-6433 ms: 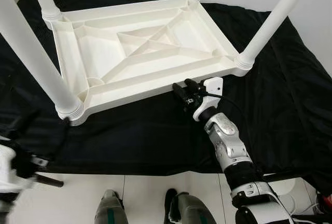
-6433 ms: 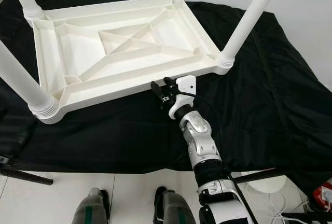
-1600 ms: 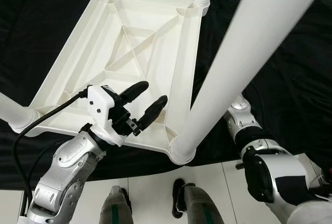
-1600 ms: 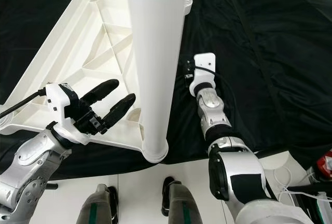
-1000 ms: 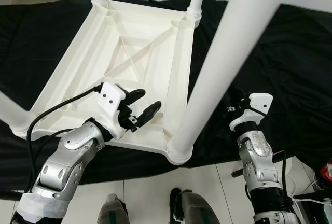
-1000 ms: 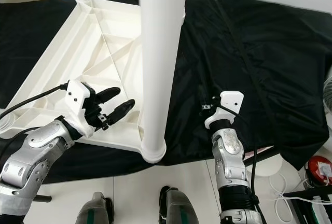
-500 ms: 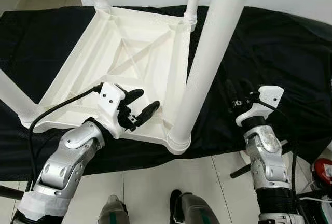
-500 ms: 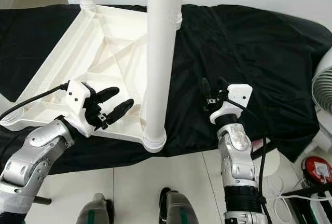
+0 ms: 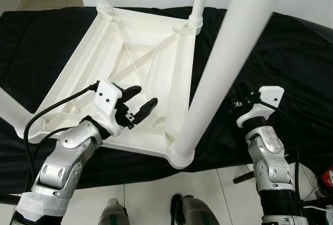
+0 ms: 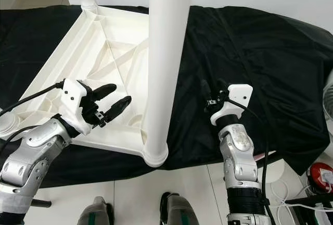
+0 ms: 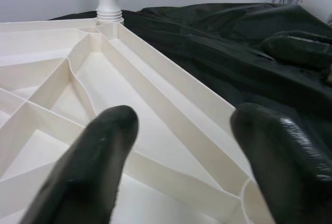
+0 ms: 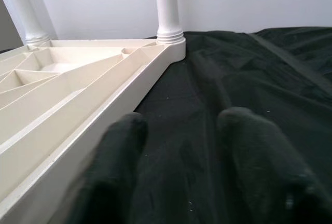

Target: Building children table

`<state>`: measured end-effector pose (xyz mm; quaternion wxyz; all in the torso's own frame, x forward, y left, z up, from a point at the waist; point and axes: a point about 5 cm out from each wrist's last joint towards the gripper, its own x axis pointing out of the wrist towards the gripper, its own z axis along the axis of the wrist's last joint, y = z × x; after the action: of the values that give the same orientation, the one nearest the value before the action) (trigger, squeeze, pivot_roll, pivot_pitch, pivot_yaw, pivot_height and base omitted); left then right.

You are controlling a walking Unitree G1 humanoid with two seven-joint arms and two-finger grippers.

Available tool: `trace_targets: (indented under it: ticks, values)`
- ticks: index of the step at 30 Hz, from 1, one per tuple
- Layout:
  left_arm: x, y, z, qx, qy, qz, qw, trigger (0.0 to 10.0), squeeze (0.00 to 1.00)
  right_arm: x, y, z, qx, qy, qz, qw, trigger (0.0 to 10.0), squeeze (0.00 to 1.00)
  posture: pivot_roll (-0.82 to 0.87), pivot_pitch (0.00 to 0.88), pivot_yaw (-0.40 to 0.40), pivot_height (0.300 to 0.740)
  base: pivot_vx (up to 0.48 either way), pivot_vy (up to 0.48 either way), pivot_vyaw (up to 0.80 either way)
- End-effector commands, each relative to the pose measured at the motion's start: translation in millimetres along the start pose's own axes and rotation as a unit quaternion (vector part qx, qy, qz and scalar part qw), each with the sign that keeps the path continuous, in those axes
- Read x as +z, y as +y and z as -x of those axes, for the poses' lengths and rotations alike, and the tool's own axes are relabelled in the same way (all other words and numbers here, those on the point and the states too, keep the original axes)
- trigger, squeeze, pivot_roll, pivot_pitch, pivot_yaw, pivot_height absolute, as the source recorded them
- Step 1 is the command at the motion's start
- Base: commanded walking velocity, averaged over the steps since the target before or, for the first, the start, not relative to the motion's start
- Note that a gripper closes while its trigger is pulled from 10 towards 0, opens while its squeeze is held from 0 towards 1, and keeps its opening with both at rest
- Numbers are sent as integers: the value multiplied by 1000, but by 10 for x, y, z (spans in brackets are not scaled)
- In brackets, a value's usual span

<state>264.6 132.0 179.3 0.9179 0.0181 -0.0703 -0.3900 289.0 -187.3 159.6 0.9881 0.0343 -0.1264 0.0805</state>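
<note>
You see a black cloth (image 9: pixel 291 53) spread over a raised surface, with white tiled floor (image 9: pixel 140 199) at its near edge. On the cloth lies the white children table (image 9: pixel 140 58), upside down, ribbed underside up and legs pointing upward.

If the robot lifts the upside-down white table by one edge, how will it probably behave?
The white table looks like thin ribbed plastic, so it is probably light and fairly stiff. Its long legs stand upward, so it may tip easily. The black cloth beneath could let it slide.
</note>
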Motion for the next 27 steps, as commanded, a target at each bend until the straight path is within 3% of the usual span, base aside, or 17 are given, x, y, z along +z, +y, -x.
trace_targets:
  ticks: [1,7,8,10,11,27]
  values:
    - [-7,7,20,-24,-3,22,999,10000,1000,11,-2,42,6,1,-15,1000,10000,1000,21,100,-37,740,0,0,0]
    - [10,12,33,-23,-9,22,999,10000,1000,11,-3,58,8,4,-17,1000,10000,1000,23,99,-40,740,0,0,0]
    - [14,16,36,-19,-9,16,1000,10000,710,5,-8,63,9,8,-13,1000,10000,98,23,99,-40,740,0,0,0]
    - [14,16,36,-19,-9,16,1000,10000,710,5,-8,63,9,8,-13,1000,10000,98,23,99,-40,740,0,0,0]
    - [11,23,35,-13,-7,10,1000,10000,0,0,-15,66,7,11,-10,1000,10000,0,24,96,-42,740,0,0,0]
    - [24,38,32,-1,-12,-6,1000,10000,0,0,-10,49,12,14,2,1000,10000,0,28,88,-47,740,0,0,0]
